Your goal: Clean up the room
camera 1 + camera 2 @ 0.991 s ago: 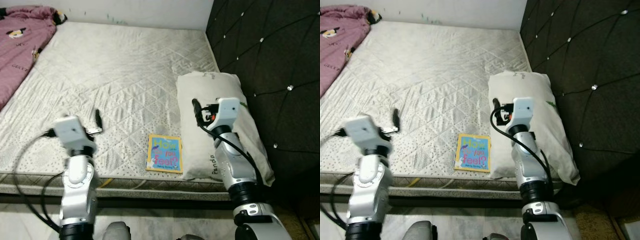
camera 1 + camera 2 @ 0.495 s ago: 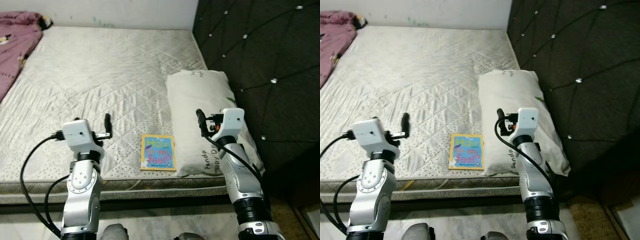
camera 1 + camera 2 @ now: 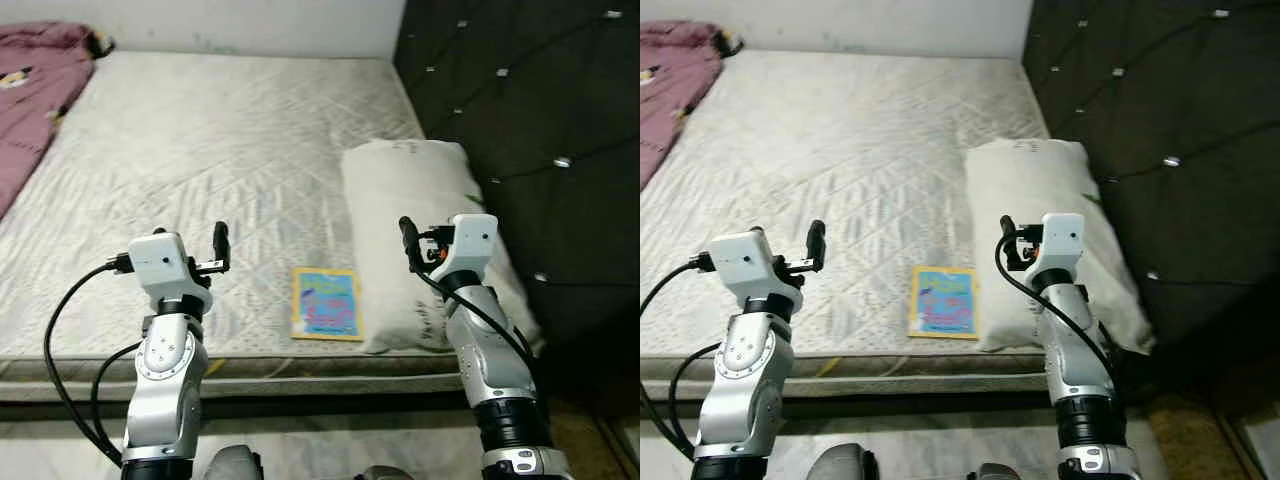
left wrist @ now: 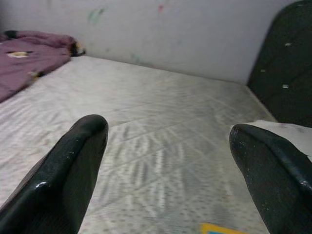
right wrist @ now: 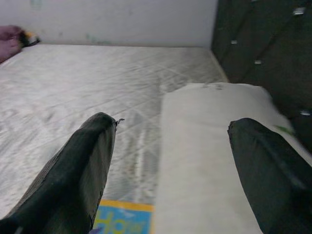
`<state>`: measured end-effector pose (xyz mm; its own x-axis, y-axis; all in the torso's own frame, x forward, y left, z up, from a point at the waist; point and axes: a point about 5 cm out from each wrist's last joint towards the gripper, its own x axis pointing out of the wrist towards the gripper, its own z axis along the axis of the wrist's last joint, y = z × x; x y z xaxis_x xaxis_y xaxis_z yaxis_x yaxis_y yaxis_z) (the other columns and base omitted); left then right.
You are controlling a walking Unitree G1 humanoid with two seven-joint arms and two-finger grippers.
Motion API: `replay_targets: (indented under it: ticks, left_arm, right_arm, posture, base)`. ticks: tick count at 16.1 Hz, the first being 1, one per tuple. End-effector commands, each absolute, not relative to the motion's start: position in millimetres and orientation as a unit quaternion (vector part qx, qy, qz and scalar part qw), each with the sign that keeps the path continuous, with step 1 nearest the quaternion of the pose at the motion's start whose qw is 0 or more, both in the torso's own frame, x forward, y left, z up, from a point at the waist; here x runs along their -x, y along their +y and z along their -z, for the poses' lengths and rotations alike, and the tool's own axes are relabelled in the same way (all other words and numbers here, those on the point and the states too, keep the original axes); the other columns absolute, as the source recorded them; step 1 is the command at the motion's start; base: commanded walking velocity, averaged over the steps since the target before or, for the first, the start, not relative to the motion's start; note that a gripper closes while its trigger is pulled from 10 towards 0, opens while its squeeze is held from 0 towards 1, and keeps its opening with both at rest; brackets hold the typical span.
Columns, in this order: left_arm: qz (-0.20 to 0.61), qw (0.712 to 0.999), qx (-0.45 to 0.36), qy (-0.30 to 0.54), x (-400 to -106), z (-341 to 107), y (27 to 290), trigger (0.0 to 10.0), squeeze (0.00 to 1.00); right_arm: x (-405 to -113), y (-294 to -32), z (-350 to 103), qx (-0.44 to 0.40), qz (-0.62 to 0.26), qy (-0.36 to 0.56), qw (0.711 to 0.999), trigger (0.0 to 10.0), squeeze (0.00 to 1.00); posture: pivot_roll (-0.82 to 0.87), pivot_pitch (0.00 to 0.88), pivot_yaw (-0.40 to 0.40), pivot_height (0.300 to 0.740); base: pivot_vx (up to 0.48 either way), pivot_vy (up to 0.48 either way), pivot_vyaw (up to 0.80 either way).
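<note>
Head views: a bare quilted mattress (image 3: 230,150) fills the scene, with a dark tufted headboard (image 3: 520,100) at 3 o'clock. A white pillow (image 3: 420,230) lies along the headboard side. Just beside it, at its 9 o'clock, a children's book (image 3: 326,303) with a yellow border and blue cover lies flat near the mattress's front edge. A pink-purple blanket (image 3: 35,90) is bunched at 10 o'clock, well apart from the book. The left tool (image 3: 221,243) is raised above the front of the mattress, at 9 o'clock from the book. The right tool (image 3: 1007,237) is raised over the pillow's near end, at 3 o'clock from the book. Neither touches anything.

Left wrist view: the two black fingers (image 4: 68,170) stand wide apart with nothing between them — mattress, blanket (image 4: 29,53) and wall beyond, a corner of the book (image 4: 219,229) showing.

Right wrist view: the fingers (image 5: 78,170) are likewise spread and empty, the pillow (image 5: 204,161) ahead and the book's top edge (image 5: 122,217) beside it.
</note>
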<state>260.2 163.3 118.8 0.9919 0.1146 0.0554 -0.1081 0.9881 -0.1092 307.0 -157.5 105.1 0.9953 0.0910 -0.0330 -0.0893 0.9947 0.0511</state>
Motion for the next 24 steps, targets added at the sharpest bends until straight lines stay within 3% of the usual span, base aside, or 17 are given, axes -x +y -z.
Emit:
replay_targets:
  ticks: [1,8,11,15,24]
  left_arm:
    - [-0.059,0.996,0.053,-0.038,-258.6,-124.2,165.3,10.0,0.0]
    - [-0.059,0.996,0.055,-0.047,-267.6,-134.6,170.0,10.0,0.0]
    - [-0.081,0.994,0.065,-0.03,-265.9,-123.3,174.9,10.0,0.0]
    - [-0.062,0.995,0.069,-0.043,-284.2,-132.7,169.4,10.0,0.0]
    - [-0.057,0.994,0.084,-0.041,-283.5,-125.2,156.5,10.0,0.0]
  right_arm:
    - [-305.9,-158.9,-109.6,-0.027,-0.039,0.012,0.999,10.0,0.0]
    - [-312.8,-157.7,-102.9,-0.019,-0.049,0.037,0.998,10.0,0.0]
    - [-312.5,-160.0,-97.9,-0.021,-0.045,0.046,0.998,10.0,0.0]
    - [-322.4,-153.0,-102.6,-0.022,-0.046,0.04,0.998,10.0,0.0]
    - [-318.7,-154.2,-94.0,-0.003,-0.074,0.059,0.996,10.0,0.0]
  posture:
    - [-0.02,0.034,0.01,0.74]
    - [0.0,0.057,-0.016,0.74]
    - [0.0,0.018,-0.009,0.74]
    - [-0.02,0.003,-0.004,0.74]
    - [-0.04,0.007,-0.032,0.74]
  base:
    - [0.0,0.322,0.0]
    - [0.0,0.325,0.0]
    - [0.0,0.345,0.0]
    - [0.0,0.416,0.0]
    - [0.0,0.408,0.0]
